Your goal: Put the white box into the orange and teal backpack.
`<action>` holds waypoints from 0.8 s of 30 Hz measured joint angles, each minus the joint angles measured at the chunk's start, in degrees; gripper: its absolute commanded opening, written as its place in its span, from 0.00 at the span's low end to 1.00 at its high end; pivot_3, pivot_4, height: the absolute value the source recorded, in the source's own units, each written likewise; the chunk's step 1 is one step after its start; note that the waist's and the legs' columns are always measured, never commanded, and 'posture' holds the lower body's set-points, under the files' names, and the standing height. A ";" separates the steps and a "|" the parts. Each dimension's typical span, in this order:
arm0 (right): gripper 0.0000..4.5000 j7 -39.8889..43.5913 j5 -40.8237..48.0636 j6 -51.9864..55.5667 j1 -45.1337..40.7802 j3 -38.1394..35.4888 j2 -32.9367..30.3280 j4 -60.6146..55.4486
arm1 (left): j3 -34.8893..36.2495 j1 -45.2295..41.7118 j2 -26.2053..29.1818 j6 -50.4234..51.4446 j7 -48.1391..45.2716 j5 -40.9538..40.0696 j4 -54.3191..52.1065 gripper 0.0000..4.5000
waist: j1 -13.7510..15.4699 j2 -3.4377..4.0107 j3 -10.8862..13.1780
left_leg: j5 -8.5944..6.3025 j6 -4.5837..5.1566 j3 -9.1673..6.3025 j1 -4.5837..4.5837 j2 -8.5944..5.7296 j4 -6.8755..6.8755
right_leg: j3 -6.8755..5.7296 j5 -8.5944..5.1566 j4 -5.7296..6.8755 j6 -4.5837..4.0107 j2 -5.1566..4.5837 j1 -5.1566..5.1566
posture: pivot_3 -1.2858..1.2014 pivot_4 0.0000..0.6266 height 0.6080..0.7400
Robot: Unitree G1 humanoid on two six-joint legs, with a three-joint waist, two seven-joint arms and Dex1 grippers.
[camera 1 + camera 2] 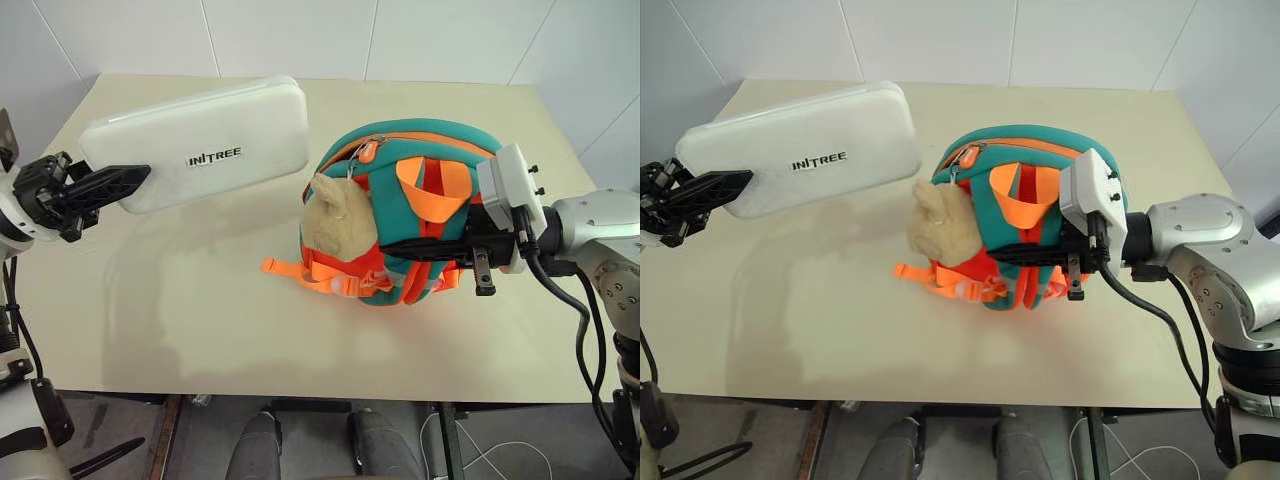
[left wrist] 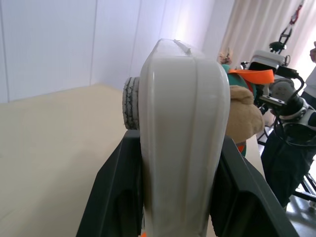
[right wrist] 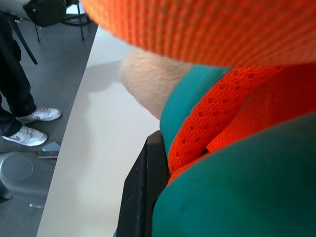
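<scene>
The white box (image 1: 205,142), lettered UNITREE, hangs tilted above the table's left half. My left gripper (image 1: 130,180) is shut on its near left end, and in the left wrist view a black finger (image 2: 116,197) presses each broad face. To the right, the orange and teal backpack (image 1: 420,160) sits on the table with a tan plush toy (image 1: 338,225) on its front and its zipper along the top. My right gripper (image 1: 400,247) reaches in from the right and is shut on the backpack's orange and teal fabric (image 3: 237,163).
The cream table (image 1: 200,300) has bare surface left of and in front of the backpack. A loose orange strap with a buckle (image 1: 300,272) trails to the left of the backpack. In the right wrist view, a person's legs and white shoes (image 3: 24,133) stand beside the table.
</scene>
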 measured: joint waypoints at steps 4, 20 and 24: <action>0.00 0.02 -0.64 -0.25 -0.02 1.10 0.65 0.41 | -1.88 -0.35 -0.90 -1.04 -1.72 -0.25 -0.15 0.28 | -0.06 0.00 0.00 | 0.00 0.00 -0.01 -0.01 0.00 -0.01 | -0.01 0.00 0.00 0.00 0.01 -0.01 | 0.52 0.24 1.00; 0.00 1.36 -2.99 -2.39 0.48 1.55 0.76 1.27 | -23.04 -16.40 -1.12 -15.49 -6.63 14.64 11.33 0.28 | -0.02 0.00 0.00 | 0.00 0.01 -0.03 -0.03 -0.02 0.03 | -0.02 0.01 -0.01 0.02 0.03 0.00 | 0.52 0.24 1.00; 0.00 1.49 -3.48 -2.74 0.53 1.80 0.93 1.48 | -28.43 -24.20 -3.68 -17.53 -6.53 19.77 13.19 0.28 | 0.27 0.00 0.00 | 0.01 0.03 -0.04 -0.03 -0.06 0.06 | -0.02 0.03 -0.02 0.07 0.03 0.05 | 0.52 0.24 1.00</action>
